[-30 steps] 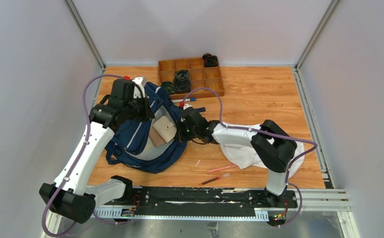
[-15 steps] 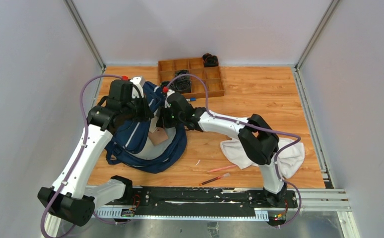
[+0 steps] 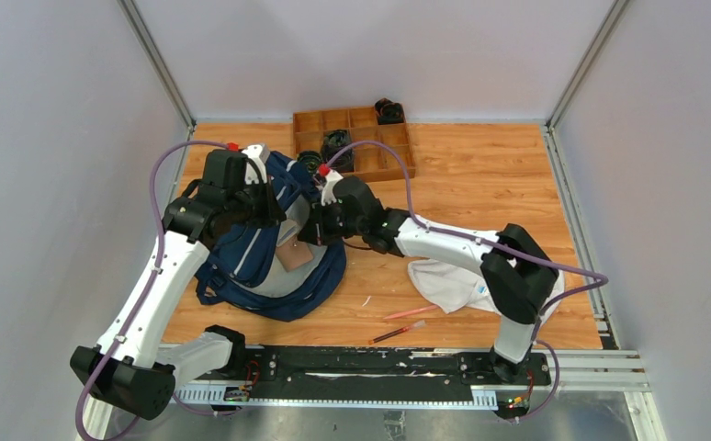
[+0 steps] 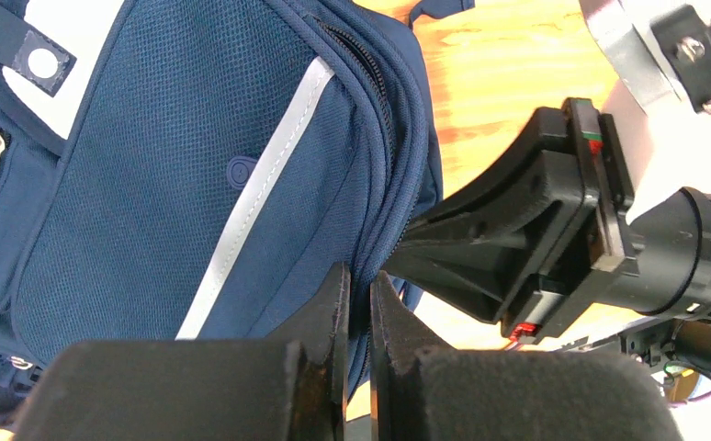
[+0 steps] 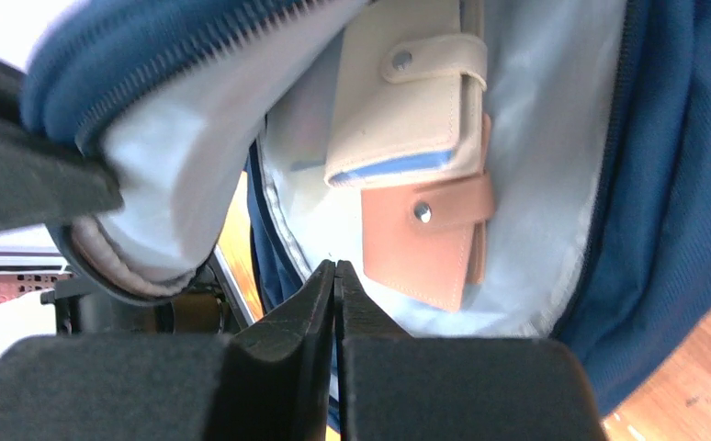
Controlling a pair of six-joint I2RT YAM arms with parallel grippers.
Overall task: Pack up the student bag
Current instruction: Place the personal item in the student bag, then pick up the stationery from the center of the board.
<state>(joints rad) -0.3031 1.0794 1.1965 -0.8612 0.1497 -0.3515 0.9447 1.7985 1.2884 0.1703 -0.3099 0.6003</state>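
Left gripper (image 4: 354, 292) pinched the bag (image 4: 150, 193) rim. Right gripper (image 5: 335, 285) sat closed, empty, at the opening, above the cream wallet (image 5: 407, 101) and tan wallet (image 5: 425, 243) inside.

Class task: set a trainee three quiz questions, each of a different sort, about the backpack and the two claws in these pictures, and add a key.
1. True or false: the left claw is clamped on the student bag at its opening edge.
2. What lies inside the bag? A) a cream wallet and a tan wallet; B) a water bottle; C) a laptop.
3. Fill in: the right claw has its jaws ____, holding nothing.
Key: 1 true; 2 A; 3 shut.
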